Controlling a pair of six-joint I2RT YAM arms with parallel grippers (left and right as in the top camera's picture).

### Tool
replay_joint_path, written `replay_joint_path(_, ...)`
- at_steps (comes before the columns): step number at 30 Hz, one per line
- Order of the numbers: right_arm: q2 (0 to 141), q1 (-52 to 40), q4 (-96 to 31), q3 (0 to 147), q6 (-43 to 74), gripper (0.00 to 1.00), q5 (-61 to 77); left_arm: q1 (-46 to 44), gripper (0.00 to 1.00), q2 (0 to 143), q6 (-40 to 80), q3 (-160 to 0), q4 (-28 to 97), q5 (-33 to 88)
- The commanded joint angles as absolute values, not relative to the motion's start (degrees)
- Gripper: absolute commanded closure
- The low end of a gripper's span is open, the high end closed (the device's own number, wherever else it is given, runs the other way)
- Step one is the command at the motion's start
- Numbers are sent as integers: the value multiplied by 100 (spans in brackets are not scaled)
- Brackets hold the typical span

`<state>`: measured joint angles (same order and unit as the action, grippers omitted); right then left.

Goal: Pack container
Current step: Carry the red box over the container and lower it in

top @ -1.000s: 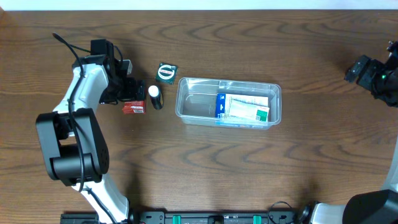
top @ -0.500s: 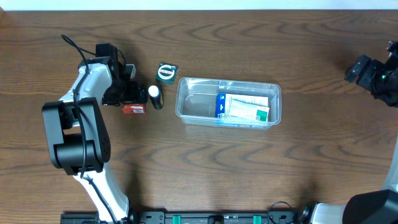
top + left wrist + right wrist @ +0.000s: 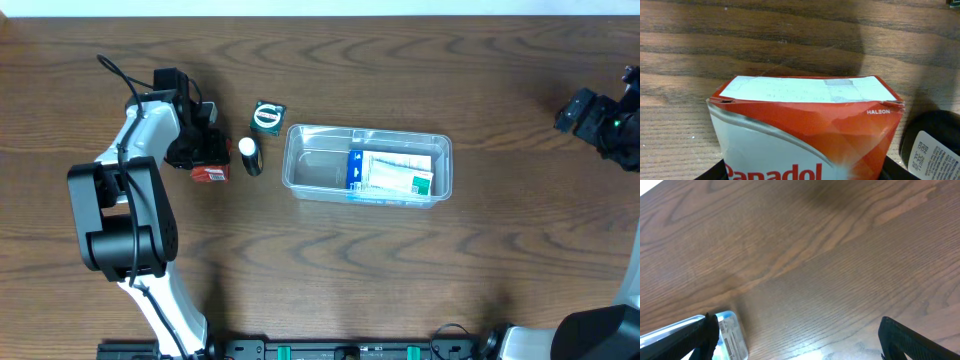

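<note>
The container [image 3: 312, 170], set between both grippers, is judged light, thin-walled and slippery, best taken by its rim. Left of it, the Panadol box [image 3: 805, 130] is pinched by the left gripper [image 3: 800, 172]. Well right of it, the right gripper [image 3: 800, 330] is held spread.

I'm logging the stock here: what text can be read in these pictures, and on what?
"Panadol": front of the red and white box, cut off at the bottom.
"HALEON": same box, upper right edge.
Too blurred or small: the box's white top label, the black bottle's label, the green packet, the carton in the container.
</note>
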<state>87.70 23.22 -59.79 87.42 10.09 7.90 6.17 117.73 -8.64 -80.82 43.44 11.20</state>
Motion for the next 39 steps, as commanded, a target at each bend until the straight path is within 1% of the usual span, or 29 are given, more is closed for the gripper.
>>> replay_joint_path(1,8744,2335,-5981,8753,1068,1,792,631,48,11642,-604,-8114,4493,1087)
replay_joint_path(6,8744,2335,-5981,8753,1068,1,792,574,48,10925,-121,-8355,4904,1096)
replay_joint_path(10,8744,2335,-5981,8753,1068,1,792,333,48,10014,-117,-8460,5015,1098)
replay_joint_path(12,8744,2335,-5981,8753,1068,1,792,148,48,9432,-95,-8464,4980,1129)
replay_joint_path(15,8744,2335,-5981,8753,1068,1,792,-178,48,8715,257,-8462,4860,1140)
replay_joint_path(19,8744,2335,-5981,8753,1068,1,792,-858,48,8154,589,-8462,4622,1133)
replay_joint_path(24,8744,2335,-5981,8753,1068,1,792,-1682,48,8274,982,-8462,4353,1109)
replay_joint_path(29,8744,2335,-5981,8753,1068,1,792,-2488,48,8947,1376,-8462,4075,639)
replay_joint_path(33,8744,2335,-5981,8753,1068,1,792,-2899,48,9537,1887,-8462,3962,528)
replay_joint_path(39,8744,2335,-5983,8753,1068,1,792,-3291,48,10228,2073,-8462,3846,460)
